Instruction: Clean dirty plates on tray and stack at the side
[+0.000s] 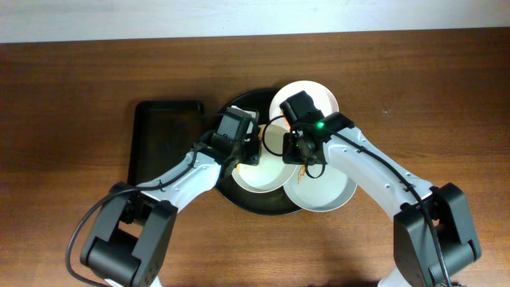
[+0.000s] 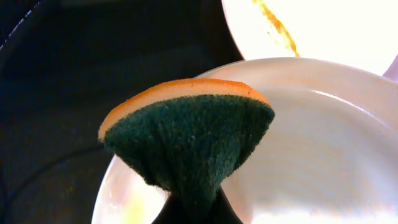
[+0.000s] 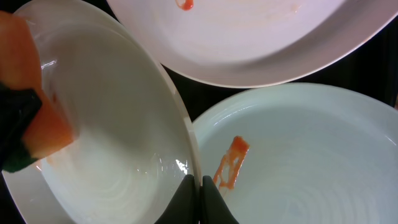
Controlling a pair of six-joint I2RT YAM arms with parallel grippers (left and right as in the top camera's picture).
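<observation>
R hand [image 3: 199, 198]: fingers pressed together on the rim of the mid plate [image 3: 124, 155], edge caught btw them. That rim stands over the edge of the low plate [image 3: 311, 162], just R of the hand, almost no gap. An orange smear [image 3: 229, 163] lies near the low plate's edge. Ahead of the hand is the far plate [image 3: 249, 43] w/ a small red spot [image 3: 185, 5]. Black tray [image 3: 367, 68] shows only in narrow gaps btw the rims.

L hand [image 2: 194, 210] pinches a sponge [image 2: 186, 137], green face, orange back, over the mid plate's L side. Dark tray floor shows to its L.

Overhead: all 3 plates crowd the tray; low & far ones reach past its R rim. Small tray [image 1: 167, 139] sits on the tabletop [image 1: 80, 80], further L of the L hand.
</observation>
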